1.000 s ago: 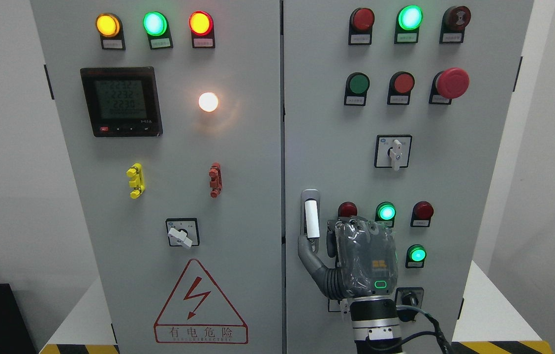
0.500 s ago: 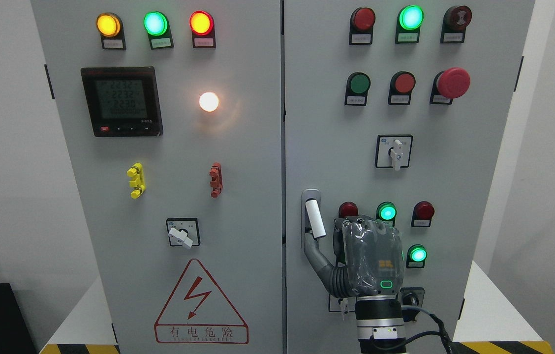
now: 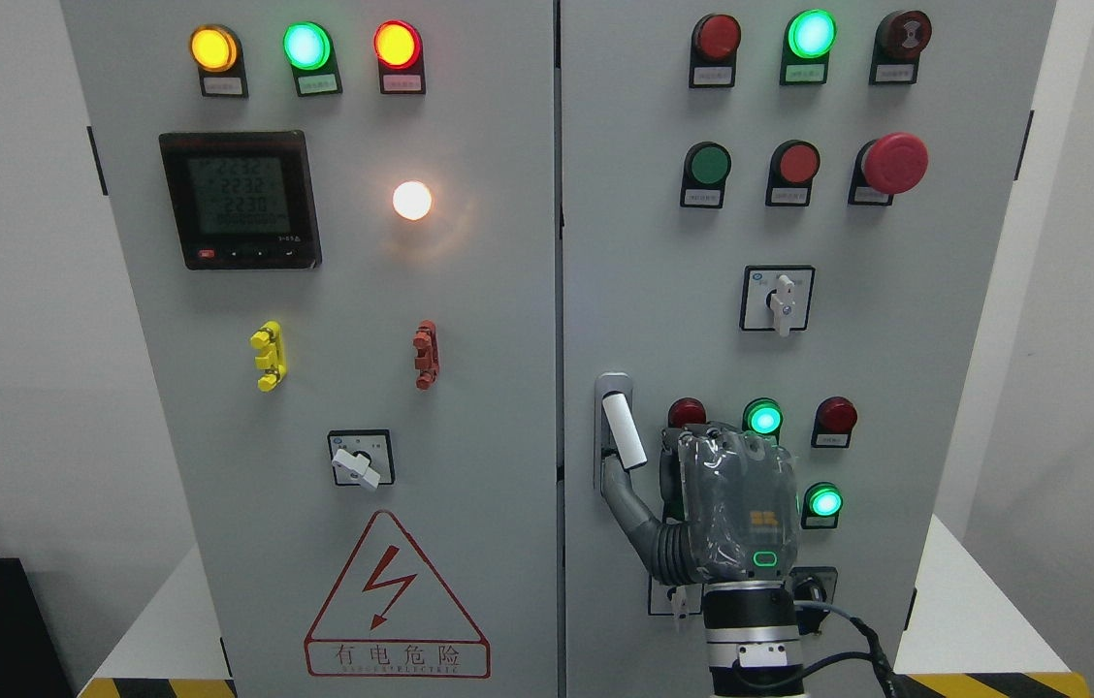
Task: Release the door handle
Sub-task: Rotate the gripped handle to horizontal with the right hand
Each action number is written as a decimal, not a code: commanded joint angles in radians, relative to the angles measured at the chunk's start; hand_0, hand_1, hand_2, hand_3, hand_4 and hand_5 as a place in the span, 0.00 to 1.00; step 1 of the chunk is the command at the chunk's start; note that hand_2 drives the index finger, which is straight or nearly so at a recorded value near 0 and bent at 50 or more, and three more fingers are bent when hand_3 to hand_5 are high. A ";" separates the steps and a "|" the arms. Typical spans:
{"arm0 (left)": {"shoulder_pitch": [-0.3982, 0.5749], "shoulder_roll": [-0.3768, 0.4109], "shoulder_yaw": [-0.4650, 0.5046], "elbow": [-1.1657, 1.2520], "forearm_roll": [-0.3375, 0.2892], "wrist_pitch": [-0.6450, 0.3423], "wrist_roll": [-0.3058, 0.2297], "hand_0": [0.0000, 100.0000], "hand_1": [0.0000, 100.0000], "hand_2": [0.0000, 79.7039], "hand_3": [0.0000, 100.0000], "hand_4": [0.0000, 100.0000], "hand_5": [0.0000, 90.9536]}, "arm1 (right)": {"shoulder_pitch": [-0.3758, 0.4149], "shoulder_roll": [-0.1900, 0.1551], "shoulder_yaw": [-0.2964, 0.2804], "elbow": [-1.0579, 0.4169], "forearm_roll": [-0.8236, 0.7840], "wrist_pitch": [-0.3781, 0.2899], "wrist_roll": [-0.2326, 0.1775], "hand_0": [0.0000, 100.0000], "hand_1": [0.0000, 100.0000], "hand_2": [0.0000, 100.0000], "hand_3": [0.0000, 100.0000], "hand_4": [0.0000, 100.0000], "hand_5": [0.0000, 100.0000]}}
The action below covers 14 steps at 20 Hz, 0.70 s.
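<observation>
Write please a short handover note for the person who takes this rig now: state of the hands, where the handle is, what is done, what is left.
Right hand: up at the right door, back toward the camera, thumb reaching to the lower end of the handle. The fingers are set to shut.
Left hand: not in view.
Handle: white lever at the right door's left edge, tilted slightly, lower end toward the hand.
Done: doors look shut.
Left: thumb seems to touch the handle, so turning it is not finished. Keep swinging the lower end to the right.
</observation>
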<state>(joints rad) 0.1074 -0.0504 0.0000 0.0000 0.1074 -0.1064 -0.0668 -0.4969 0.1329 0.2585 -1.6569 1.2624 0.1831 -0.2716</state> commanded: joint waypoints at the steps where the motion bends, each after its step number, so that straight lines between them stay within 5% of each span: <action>1: 0.000 0.000 -0.014 0.020 0.000 0.001 -0.001 0.12 0.39 0.00 0.00 0.00 0.00 | 0.004 0.001 -0.019 -0.026 0.000 0.001 -0.003 0.43 0.48 0.97 1.00 0.93 0.99; 14: 0.000 0.000 -0.014 0.020 0.000 0.001 -0.001 0.12 0.39 0.00 0.00 0.00 0.00 | 0.021 -0.004 -0.036 -0.040 0.000 0.001 -0.003 0.43 0.49 0.97 1.00 0.93 0.99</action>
<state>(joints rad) 0.1074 -0.0504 0.0000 0.0000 0.1074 -0.1064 -0.0668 -0.4773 0.1276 0.2348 -1.6841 1.2618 0.1840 -0.2761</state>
